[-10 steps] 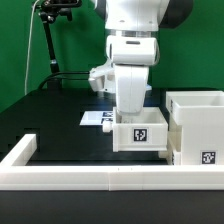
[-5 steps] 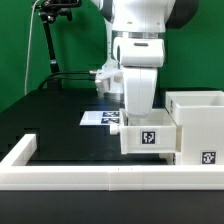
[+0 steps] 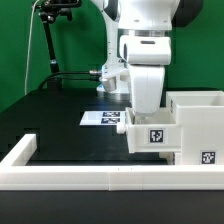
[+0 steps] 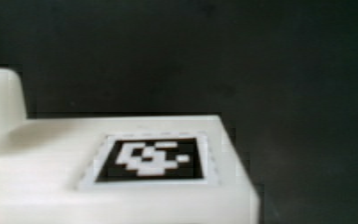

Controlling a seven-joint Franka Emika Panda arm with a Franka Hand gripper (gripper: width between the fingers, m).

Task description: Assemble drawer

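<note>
Black surface and green backdrop fill most of what I get from the exterior view; the arm point(image 3: 145, 50) stands upright over a small drawer tray point(image 3: 152, 134), and its lower housing comes down right onto the tray's top edge. The tray shows a black-and-white square tag point(image 3: 155, 137) on the face turned toward the camera. Only a little of the end effector shows, below the housing and inside the tray in the exterior view, with most of it behind the arm housing and the tray wall; the fingers are pinching the tray.

The tray sits near the middle of the black surface point(image 3: 55, 115), just beside the tall drawer shell point(image 3: 197, 125) on the exterior view's right; from here the two look to be touching or nearly so, and I cannot say which. The shell is open at the top and carries its own tag point(image 3: 207, 157) low on its front face. Behind the tray, the marker board point(image 3: 100, 119) lies flat on the surface. A low white rim point(image 3: 70, 178) runs along the near edge of the surface and turns back at the exterior view's left.

On the wrist view I get a blurred white part point(image 4: 114, 165) with a square tag point(image 4: 153, 160) printed on it, against the dark surface.
</note>
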